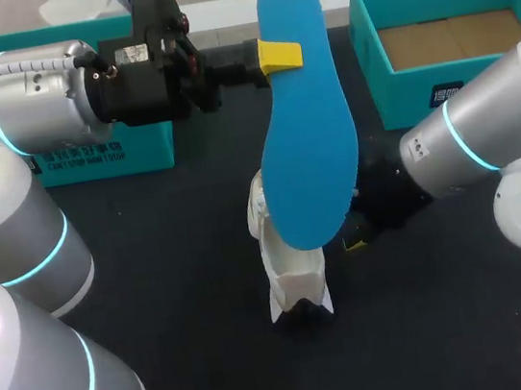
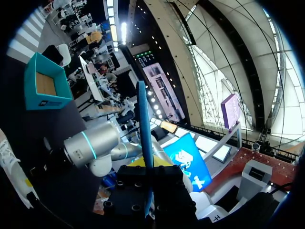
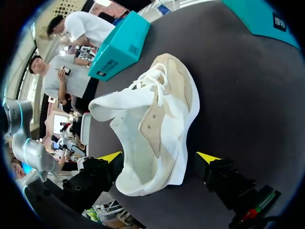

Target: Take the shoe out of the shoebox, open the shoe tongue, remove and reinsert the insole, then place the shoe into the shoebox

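Dark table (image 1: 173, 265), left hand (image 1: 282, 54) clamped on upright blue insole (image 1: 310, 130), right hand (image 3: 159, 157) apart around heel of white shoe (image 3: 157, 109)

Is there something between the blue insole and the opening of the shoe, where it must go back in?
Nothing visible. The left gripper holds the blue insole up near the white shoe. The right gripper has its fingers on either side of the heel, not across the opening.
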You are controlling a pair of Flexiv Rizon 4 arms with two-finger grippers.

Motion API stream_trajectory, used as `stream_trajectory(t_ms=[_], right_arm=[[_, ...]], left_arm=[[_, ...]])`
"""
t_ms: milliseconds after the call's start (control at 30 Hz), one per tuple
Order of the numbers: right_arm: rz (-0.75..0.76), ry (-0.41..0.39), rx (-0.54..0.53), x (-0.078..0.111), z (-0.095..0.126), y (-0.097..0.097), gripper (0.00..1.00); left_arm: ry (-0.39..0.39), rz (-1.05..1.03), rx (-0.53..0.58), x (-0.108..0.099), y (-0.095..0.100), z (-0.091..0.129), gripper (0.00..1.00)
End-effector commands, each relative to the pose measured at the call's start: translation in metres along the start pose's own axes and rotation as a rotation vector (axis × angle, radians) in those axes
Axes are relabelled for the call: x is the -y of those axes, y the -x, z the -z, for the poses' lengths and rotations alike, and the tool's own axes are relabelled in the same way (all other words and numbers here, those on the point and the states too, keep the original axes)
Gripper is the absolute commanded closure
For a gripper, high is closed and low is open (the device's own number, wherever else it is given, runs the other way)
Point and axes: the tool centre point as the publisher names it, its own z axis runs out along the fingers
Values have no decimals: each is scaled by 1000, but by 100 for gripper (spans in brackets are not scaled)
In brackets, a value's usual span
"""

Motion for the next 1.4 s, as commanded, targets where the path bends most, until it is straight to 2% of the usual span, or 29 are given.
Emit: stream_trajectory(t_ms=[33, 133, 200, 267, 333, 433, 500, 667, 867, 1067, 1200, 1400], right_arm=[[-1, 3, 1, 1, -1, 0, 0], [-1, 3, 1, 1, -1, 0, 0], [-31, 62, -98, -5, 9, -7, 0], [-44, 62, -124, -9, 18, -15, 0], [-50, 82, -204, -14, 27, -24, 0], [-35, 72, -248, -17, 44, -41, 0], [-40, 33, -262, -17, 52, -50, 0], [-33, -30, -380, -18, 66, -69, 0], [-48, 27, -519, -22, 90, -78, 0], [-54, 48, -626, -21, 114, -81, 0], [-51, 67, -679, -21, 131, -83, 0], [-48, 56, -685, -25, 156, -83, 0]], left_arm=[[-1, 0, 1, 0, 1, -3, 100], [-1, 0, 1, 0, 1, -3, 100], [-1, 0, 1, 0, 1, -3, 100], [-1, 0, 1, 0, 1, -3, 100], [-1, 0, 1, 0, 1, -3, 100], [-1, 0, 1, 0, 1, -3, 100], [-1, 0, 1, 0, 1, -3, 100], [-1, 0, 1, 0, 1, -3, 100], [-1, 0, 1, 0, 1, -3, 100], [-1, 0, 1, 0, 1, -3, 100], [-1, 0, 1, 0, 1, -3, 100], [-1, 0, 1, 0, 1, -3, 100]])
